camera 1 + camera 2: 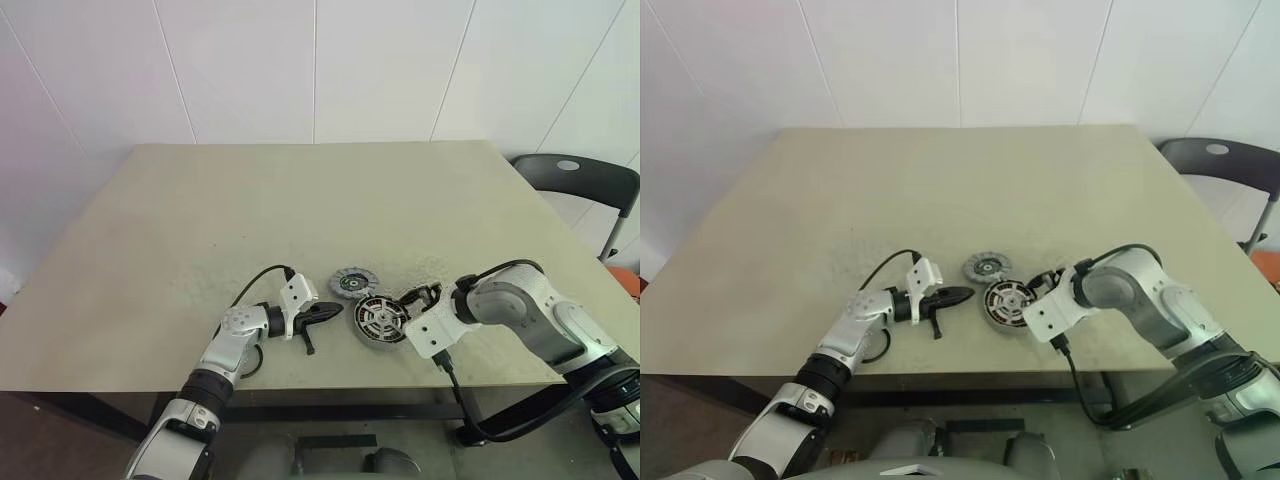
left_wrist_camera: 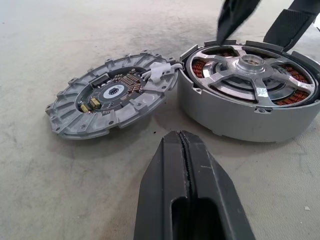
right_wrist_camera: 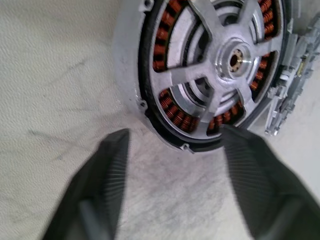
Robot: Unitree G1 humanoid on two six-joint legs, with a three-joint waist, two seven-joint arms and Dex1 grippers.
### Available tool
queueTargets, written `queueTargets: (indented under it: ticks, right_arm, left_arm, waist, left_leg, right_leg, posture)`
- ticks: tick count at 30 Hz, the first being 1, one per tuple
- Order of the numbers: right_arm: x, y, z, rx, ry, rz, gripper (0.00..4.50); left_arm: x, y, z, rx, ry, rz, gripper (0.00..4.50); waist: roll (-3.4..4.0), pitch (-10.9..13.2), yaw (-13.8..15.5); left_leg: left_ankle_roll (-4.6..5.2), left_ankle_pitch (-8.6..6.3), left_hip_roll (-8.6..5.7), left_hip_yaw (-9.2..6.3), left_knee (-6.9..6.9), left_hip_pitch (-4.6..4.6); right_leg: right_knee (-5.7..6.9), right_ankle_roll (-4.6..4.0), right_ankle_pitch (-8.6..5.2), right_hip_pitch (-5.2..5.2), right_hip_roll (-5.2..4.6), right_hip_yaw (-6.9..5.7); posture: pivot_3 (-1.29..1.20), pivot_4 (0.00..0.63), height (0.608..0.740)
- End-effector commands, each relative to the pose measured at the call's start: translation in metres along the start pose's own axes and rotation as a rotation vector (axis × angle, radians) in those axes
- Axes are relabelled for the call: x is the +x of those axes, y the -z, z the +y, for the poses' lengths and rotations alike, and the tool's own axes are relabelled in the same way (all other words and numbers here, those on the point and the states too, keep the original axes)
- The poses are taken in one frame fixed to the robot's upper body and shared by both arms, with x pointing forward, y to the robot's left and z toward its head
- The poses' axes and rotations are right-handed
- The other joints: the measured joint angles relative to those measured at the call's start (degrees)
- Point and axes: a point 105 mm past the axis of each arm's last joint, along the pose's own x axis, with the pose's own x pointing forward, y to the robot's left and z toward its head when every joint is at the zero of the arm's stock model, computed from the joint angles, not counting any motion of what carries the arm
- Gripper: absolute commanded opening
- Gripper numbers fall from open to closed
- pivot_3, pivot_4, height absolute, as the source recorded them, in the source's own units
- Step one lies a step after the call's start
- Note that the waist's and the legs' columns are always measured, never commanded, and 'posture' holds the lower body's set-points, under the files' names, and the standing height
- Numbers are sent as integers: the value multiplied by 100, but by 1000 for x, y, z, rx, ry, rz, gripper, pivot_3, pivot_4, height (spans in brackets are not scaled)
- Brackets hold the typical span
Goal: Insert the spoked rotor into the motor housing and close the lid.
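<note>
The motor housing [image 3: 131, 75], a grey drum with an orange coil ring, lies near the table's front edge. The spoked rotor [image 3: 227, 57] sits inside it, silver spokes up. The lid [image 2: 110, 100], a grey slotted disc, lies tilted on the table and touches the housing's far-left side. My right gripper [image 3: 174, 135] hovers open just beyond the housing's right rim, pointing steeply down, one fingertip [image 3: 235, 145] at the rim and nothing between the jaws. My left gripper [image 2: 187, 190] is shut and empty, low over the table just left of the housing [image 1: 380, 320], pointing at it.
The beige table [image 1: 300, 200] stretches far behind the parts. Its front edge [image 1: 330, 378] runs close below them. A black chair [image 1: 575, 180] stands off the table's far right corner. Cables trail from both wrists.
</note>
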Motion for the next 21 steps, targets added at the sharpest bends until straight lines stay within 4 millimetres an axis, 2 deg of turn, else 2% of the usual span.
queueTargets:
  ticks: [1, 6, 16, 18, 21]
  right_arm:
    - [-2, 0, -4, -8, 11, 7, 1872]
    - [1, 1, -10, 14, 48, 15, 395]
    - [3, -2, -12, 42, 53, -3, 395]
    - [3, -2, -11, 42, 46, -7, 150]
    - [3, -5, -10, 51, 38, -24, 108]
  left_arm:
    - [3, -16, 3, 55, 0, -25, 0]
    - [3, -17, 4, 56, -3, -22, 0]
    - [3, -17, 4, 58, -3, -9, 0]
    - [3, -17, 5, 60, -4, -8, 0]
    - [3, -14, 5, 62, -8, -2, 0]
  waist:
    - [0, 0, 0]
    - [-2, -1, -13]
    - [-2, -1, -11]
    - [-2, -1, -10]
    - [-2, -1, -9]
  left_leg:
    - [0, 0, 0, 0, 0, 0]
    - [0, 0, 1, 0, 0, 4]
    - [-1, 0, 2, 0, 7, 7]
    - [-1, 0, 2, 0, 7, 8]
    - [-1, 0, 2, 0, 7, 8]
  right_leg:
    - [0, 0, 0, 0, 0, 0]
    - [0, 0, 0, 4, 1, 0]
    - [9, 0, 0, 5, 0, 0]
    - [10, 0, 0, 5, 0, 0]
    - [10, 0, 0, 5, 0, 0]
  posture:
    - [0, 0, 740]
    - [0, 0, 740]
    - [0, 0, 740]
    - [0, 0, 740]
    - [0, 0, 740]
